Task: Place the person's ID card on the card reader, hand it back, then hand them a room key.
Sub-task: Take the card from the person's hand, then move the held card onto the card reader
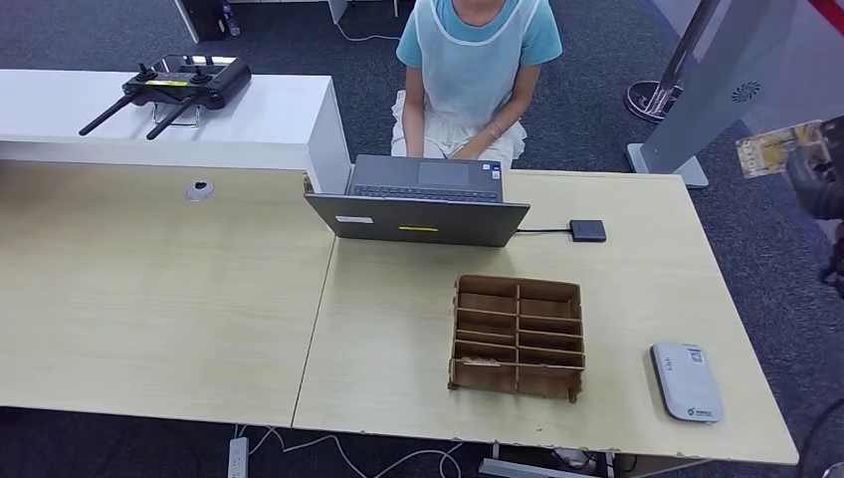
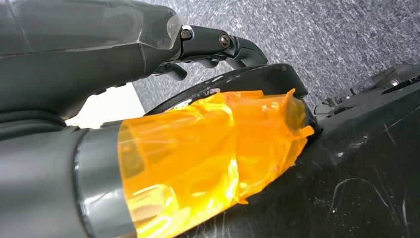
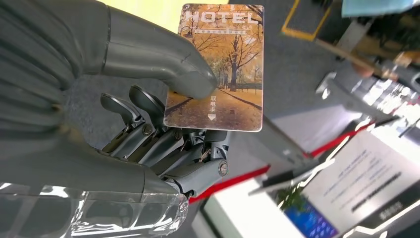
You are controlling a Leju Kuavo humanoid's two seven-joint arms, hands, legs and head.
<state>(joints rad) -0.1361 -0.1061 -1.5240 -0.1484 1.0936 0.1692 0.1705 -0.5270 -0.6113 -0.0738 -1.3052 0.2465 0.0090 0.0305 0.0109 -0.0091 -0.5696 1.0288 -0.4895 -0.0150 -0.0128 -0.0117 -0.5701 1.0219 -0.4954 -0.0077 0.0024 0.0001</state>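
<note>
I see the bench (image 1: 398,329) carrying a laptop (image 1: 423,204) in front of the seated person (image 1: 473,75). Nearer me stands a brown divided organiser (image 1: 518,337); I cannot tell what its compartments hold. The white card reader (image 1: 686,380) lies just beside it, near the bench edge. In the head view, the right robot hand (image 1: 814,179) is raised past the bench's right end, holding the room key (image 1: 778,147). The right wrist view resolves detail: the thumb (image 3: 163,64) and fingers (image 3: 148,111) pinch a card printed "HOTEL" with autumn trees. The left robot hand (image 2: 208,47) is open and empty.
</note>
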